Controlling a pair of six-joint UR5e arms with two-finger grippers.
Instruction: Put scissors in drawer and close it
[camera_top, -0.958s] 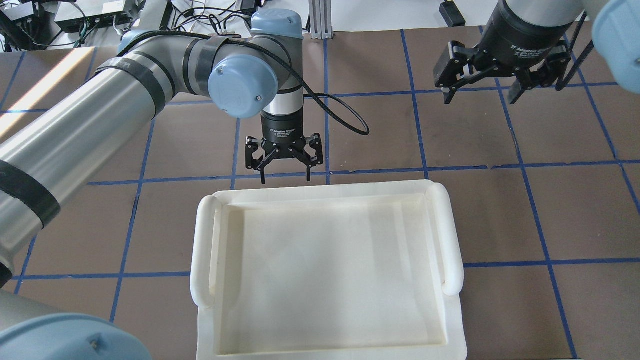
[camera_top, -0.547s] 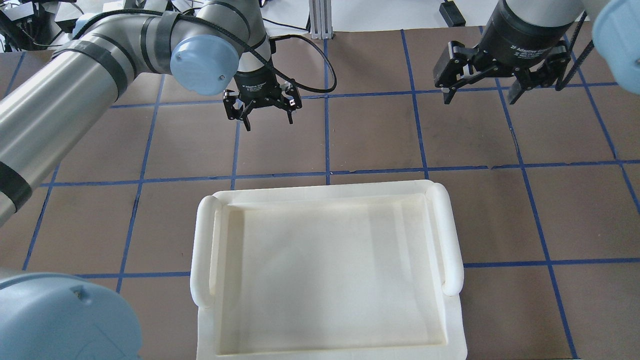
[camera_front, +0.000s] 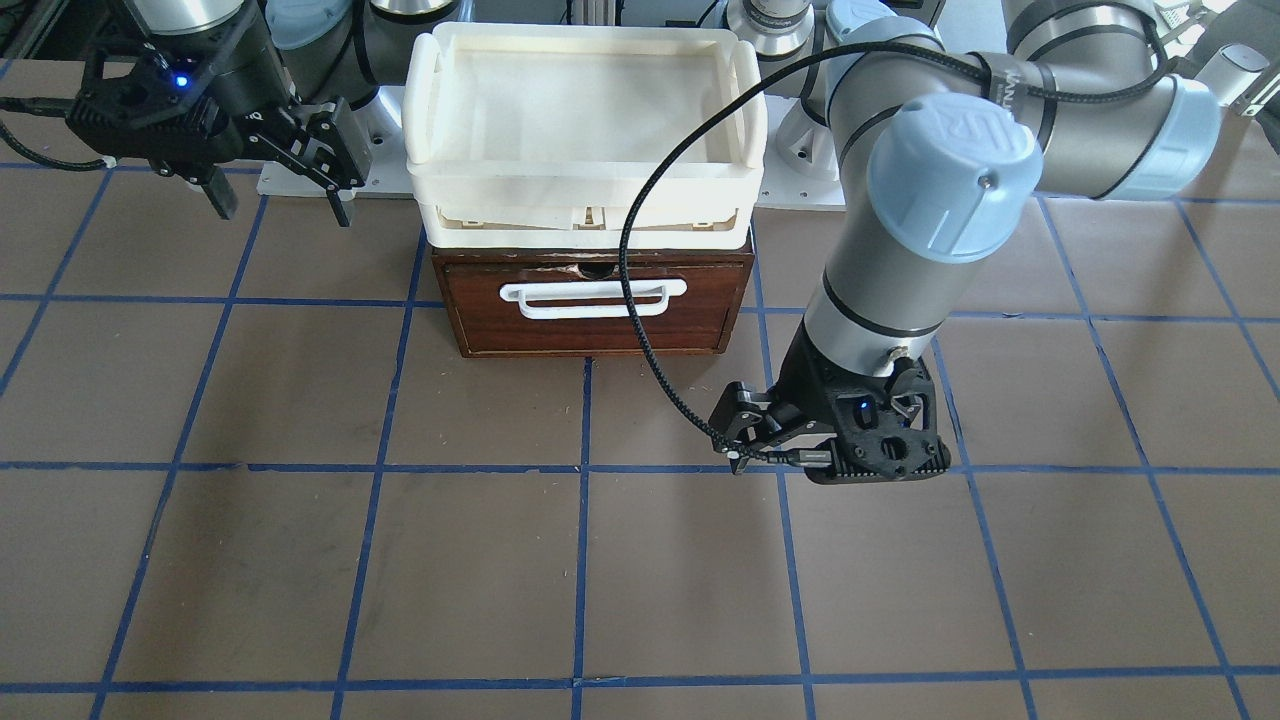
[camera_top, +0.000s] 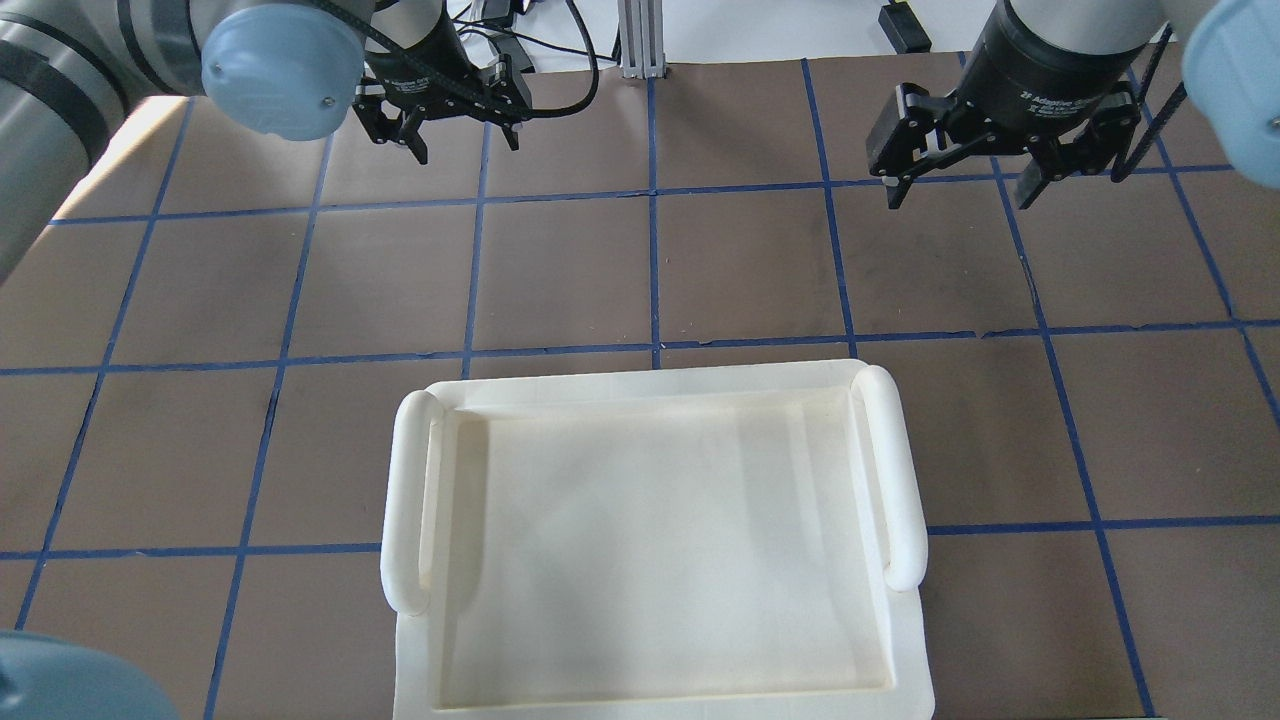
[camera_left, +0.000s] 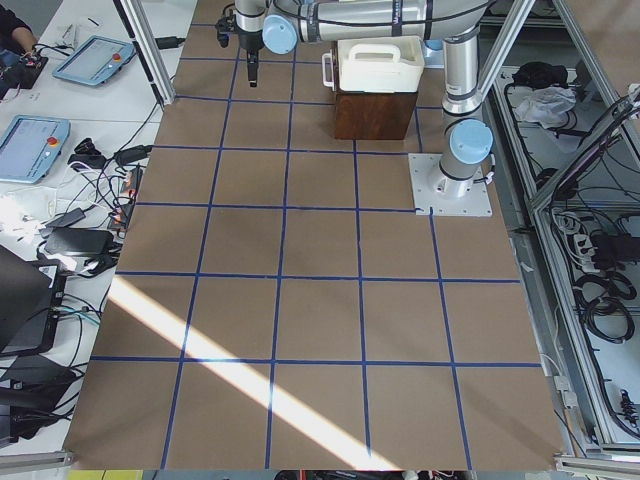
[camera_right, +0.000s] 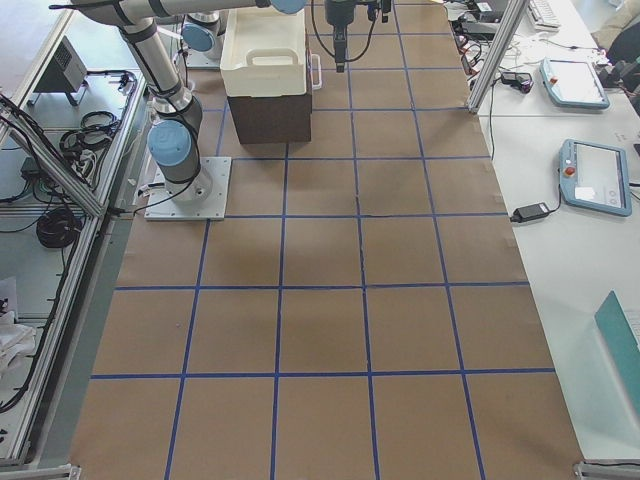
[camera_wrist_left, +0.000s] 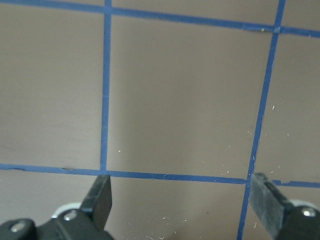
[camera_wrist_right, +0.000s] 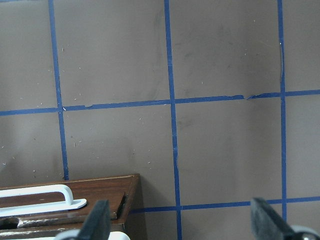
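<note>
The drawer (camera_front: 593, 300) has a dark wood front and a white bar handle (camera_front: 595, 296). It sits pushed in under the cream tray, and its corner shows in the right wrist view (camera_wrist_right: 100, 192). The scissors show in no view. My left gripper (camera_top: 467, 145) is open and empty over bare table, in front of the drawer; it also shows in the front view (camera_front: 825, 435) and its wrist view (camera_wrist_left: 182, 200). My right gripper (camera_top: 958, 198) is open and empty, hovering beside the drawer's corner (camera_front: 282, 210), (camera_wrist_right: 182, 220).
A cream-white plastic tray (camera_top: 410, 500) with two side handles rests on top of the drawer cabinet (camera_front: 585, 215). The brown table has a blue tape grid. Cables and aluminium posts (camera_top: 640, 40) stand at the far edge. Tablets lie on side tables (camera_right: 595, 175).
My left arm has swung away from the tray's far edge, gripper still open. The right gripper has not moved.
</note>
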